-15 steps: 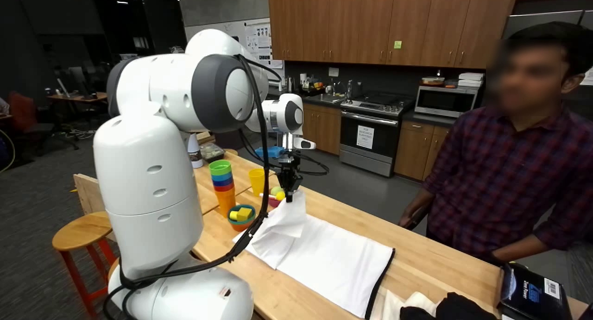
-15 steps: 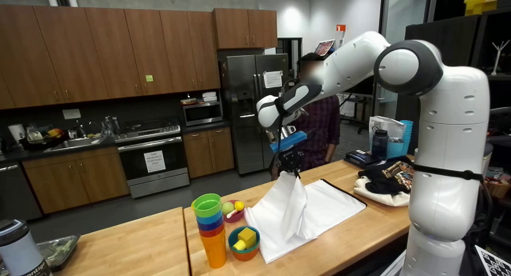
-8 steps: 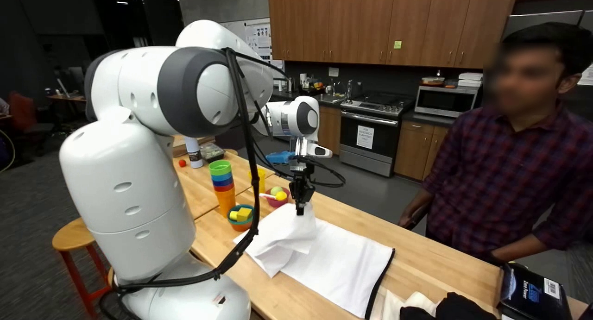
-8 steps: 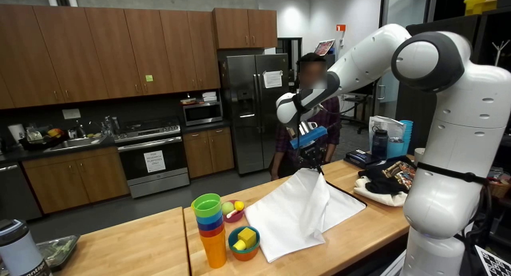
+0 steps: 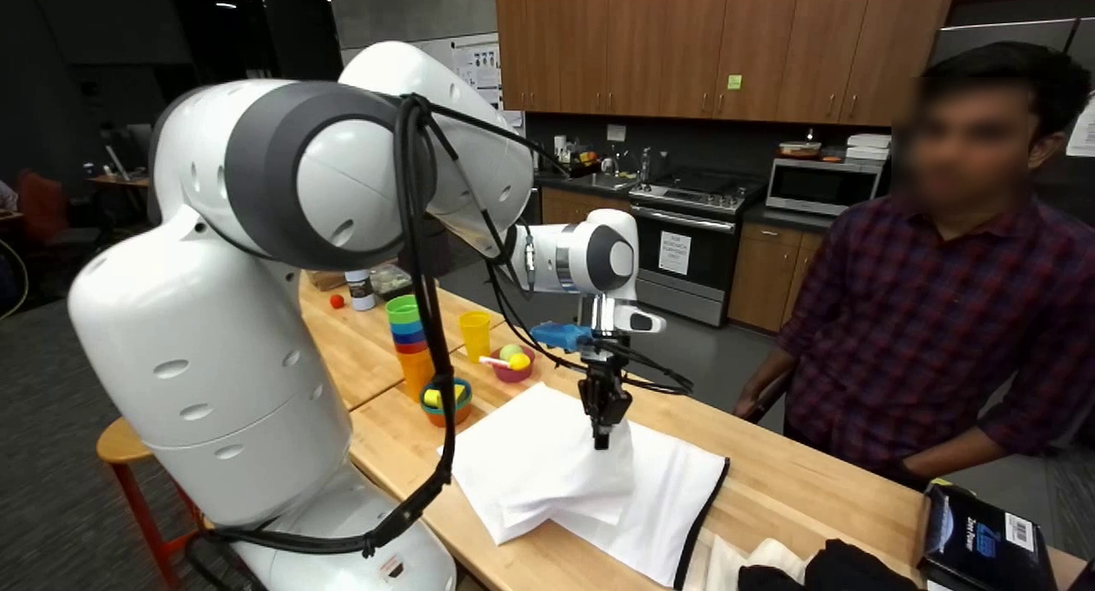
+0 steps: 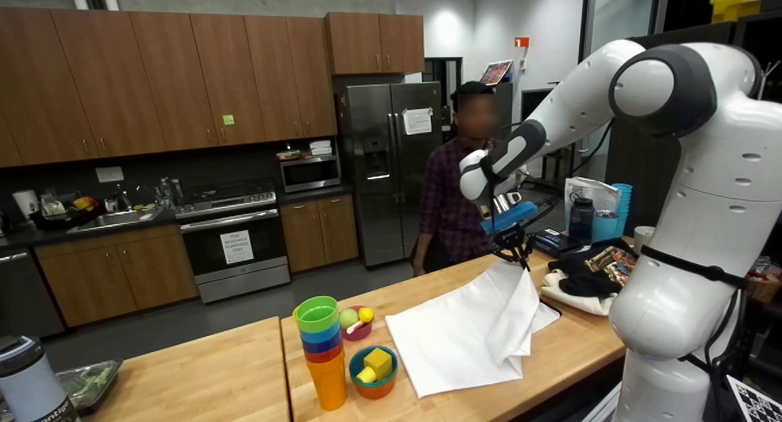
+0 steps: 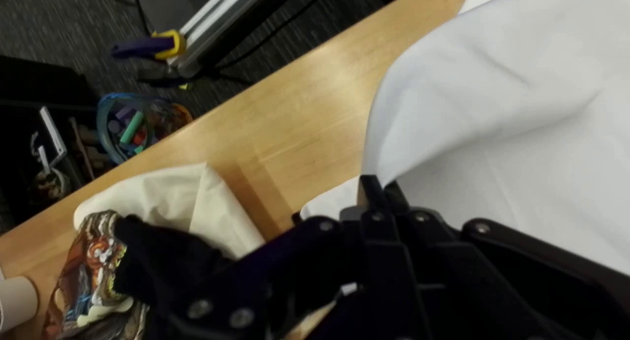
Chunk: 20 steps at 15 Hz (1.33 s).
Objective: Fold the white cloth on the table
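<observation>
Soft sheen on the table, dim carpet, the man's face blurry in both exterior views

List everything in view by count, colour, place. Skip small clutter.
table: 1, or 2 joined, pale wood, foreground
white cloth: 1, white, black edge, on table, partly lifted
cup stack: 1, multicoloured, on table
yellow cup: 1, yellow, near cup stack
red bowl: 1, dark red, near white cloth
teal bowl: 1, teal over orange, near cup stack
fabric bundle: count unclear, black and cream, near white cloth
black box: 1, black, near fabric bundle
dark bottle: 1, dark, near black box
cabinets: several, brown, background
stove: 1, steel and black, between cabinets
microwave: 1, silver, near stove
refrigerator: 1, grey, near microwave
person: 1, plaid shirt, beside table
robot arm: 1, mostly white, beside table
claw: 1, black, shut on white cloth
</observation>
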Each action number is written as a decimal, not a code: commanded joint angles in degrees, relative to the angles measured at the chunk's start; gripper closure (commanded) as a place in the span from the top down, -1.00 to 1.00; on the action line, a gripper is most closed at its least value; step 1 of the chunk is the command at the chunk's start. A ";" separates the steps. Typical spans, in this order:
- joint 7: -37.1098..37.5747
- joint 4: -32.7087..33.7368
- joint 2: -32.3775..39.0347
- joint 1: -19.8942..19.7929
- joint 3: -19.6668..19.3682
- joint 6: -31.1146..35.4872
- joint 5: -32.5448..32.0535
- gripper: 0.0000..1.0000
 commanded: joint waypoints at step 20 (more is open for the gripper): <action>-28.29 2.51 0.85 -10.88 -10.22 30.12 -19.29 0.17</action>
